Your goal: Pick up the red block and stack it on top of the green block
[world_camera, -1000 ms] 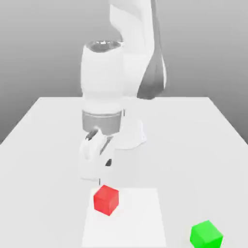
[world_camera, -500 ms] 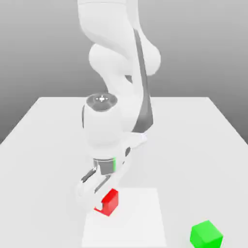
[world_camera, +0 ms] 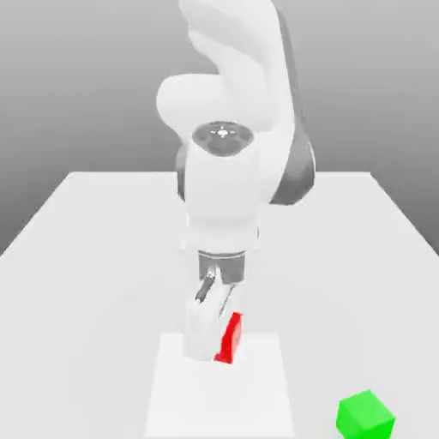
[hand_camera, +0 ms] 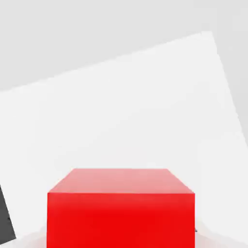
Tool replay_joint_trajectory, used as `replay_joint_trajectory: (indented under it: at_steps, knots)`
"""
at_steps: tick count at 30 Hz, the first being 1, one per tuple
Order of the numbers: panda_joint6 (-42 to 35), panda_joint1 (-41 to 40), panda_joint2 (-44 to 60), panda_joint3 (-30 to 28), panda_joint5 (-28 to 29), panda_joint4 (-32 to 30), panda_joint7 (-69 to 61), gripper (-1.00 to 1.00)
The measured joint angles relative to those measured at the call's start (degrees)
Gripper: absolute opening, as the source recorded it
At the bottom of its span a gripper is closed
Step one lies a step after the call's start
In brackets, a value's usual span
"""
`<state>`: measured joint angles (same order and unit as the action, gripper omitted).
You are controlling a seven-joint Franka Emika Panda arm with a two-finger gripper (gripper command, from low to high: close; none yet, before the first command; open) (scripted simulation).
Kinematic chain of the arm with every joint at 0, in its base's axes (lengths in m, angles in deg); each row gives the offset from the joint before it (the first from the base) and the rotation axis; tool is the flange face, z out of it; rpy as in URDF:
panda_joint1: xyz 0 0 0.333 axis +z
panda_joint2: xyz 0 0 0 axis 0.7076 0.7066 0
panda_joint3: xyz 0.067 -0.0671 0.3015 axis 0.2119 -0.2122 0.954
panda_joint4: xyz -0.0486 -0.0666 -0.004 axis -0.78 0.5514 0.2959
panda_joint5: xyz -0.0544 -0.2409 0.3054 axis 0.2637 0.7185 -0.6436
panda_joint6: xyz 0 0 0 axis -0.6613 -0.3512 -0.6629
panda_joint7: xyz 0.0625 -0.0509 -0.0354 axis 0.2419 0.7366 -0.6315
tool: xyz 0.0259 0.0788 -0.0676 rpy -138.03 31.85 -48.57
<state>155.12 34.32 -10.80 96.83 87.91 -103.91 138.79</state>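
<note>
My gripper (world_camera: pixel 216 345) hangs from the white arm over the near middle of the table, shut on the red block (world_camera: pixel 230 339). The white fingers cover most of the block, so just a narrow red side shows on the exterior view's right of them. In the hand view the red block (hand_camera: pixel 121 208) sits close up between the fingers, with a dark finger pad (hand_camera: pixel 6 220) beside it. I cannot tell whether the block touches the mat below. The green block (world_camera: pixel 366 413) rests on the table at the exterior view's near right, well apart from the gripper.
A flat white square mat (world_camera: pixel 257 403) lies under the gripper on the pale table (world_camera: pixel 77 257). The arm's base and bulky links (world_camera: pixel 231 189) rise behind the gripper. Bare table lies between the mat and the green block.
The gripper came down over the red block, shut on it, and has shifted with it slightly toward the exterior view's right. The arm's upper links have swung. The green block has not moved.
</note>
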Motion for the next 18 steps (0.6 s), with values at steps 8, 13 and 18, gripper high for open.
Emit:
replay_joint_trajectory:
  at_steps: [8, 13, 18]
  knots:
    - [-6.87, 7.42, 7.62, 7.27, 5.15, 14.79, -10.48, -1.0]
    - [-1.35, 10.51, 15.01, 4.23, 10.69, 16.32, -7.5, 1.0]
    - [-0.68, 10.94, 15.91, 3.73, 11.34, 16.42, -7.07, 1.0]
